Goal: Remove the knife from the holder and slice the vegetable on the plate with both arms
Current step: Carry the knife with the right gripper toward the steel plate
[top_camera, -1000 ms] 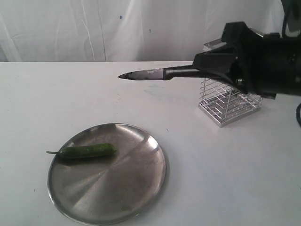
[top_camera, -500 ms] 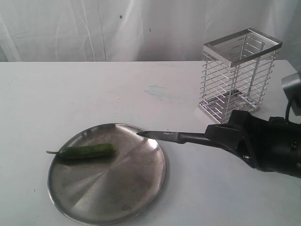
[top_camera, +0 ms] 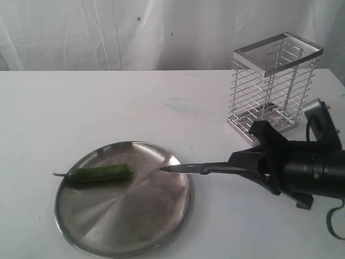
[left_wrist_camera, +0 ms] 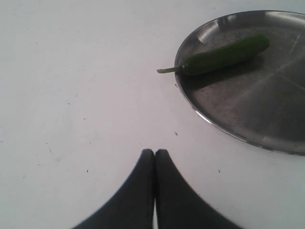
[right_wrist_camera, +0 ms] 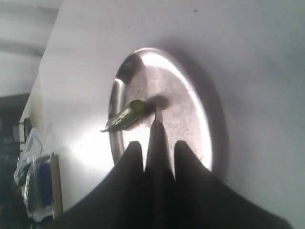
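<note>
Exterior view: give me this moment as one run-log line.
stage: knife out of rack, no cut yet | right claw: shut on knife, tip over plate rim | left claw: shut, empty | cucumber: whole | rack: empty

no text, label, brand, number or sign can be read in any of the three views. the knife [top_camera: 202, 168] has a small pale mark on its blade near the handle, right of centre in the exterior view, but it is too small and blurred to read. the plate [top_camera: 161, 226], the holder [top_camera: 275, 86] and the tabletop [top_camera: 81, 108] carry no lettering that shows. at the lower left edge of the right wrist view there is some bluish clutter [right_wrist_camera: 33, 181], too blurred to tell whether it bears any print.
</note>
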You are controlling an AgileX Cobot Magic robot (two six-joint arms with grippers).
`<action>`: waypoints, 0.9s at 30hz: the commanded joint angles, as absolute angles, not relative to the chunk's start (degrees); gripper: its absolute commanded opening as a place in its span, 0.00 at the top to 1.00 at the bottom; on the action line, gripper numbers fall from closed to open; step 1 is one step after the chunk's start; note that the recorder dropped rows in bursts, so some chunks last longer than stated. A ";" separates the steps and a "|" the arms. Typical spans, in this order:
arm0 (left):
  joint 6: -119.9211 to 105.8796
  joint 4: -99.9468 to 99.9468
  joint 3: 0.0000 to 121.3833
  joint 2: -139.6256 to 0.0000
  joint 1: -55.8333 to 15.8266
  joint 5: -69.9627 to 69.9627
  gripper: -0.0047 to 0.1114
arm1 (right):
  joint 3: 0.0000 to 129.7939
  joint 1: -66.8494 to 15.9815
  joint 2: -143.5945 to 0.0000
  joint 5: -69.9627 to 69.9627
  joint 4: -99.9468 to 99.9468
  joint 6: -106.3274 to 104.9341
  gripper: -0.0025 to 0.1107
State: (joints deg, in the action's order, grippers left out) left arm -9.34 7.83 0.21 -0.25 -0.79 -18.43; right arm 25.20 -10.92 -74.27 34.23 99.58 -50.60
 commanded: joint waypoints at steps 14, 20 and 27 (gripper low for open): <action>-8.99 8.46 0.00 0.00 -0.64 -18.91 0.96 | 40.79 -10.81 -91.78 51.25 99.95 -70.66 0.98; -8.99 8.46 0.00 0.00 -0.64 -18.91 0.96 | 40.79 -10.81 -91.78 51.13 99.00 -82.52 0.98; -8.99 8.46 0.00 0.00 -0.65 -18.91 0.96 | 40.79 -10.93 -89.69 51.14 96.85 -87.70 0.98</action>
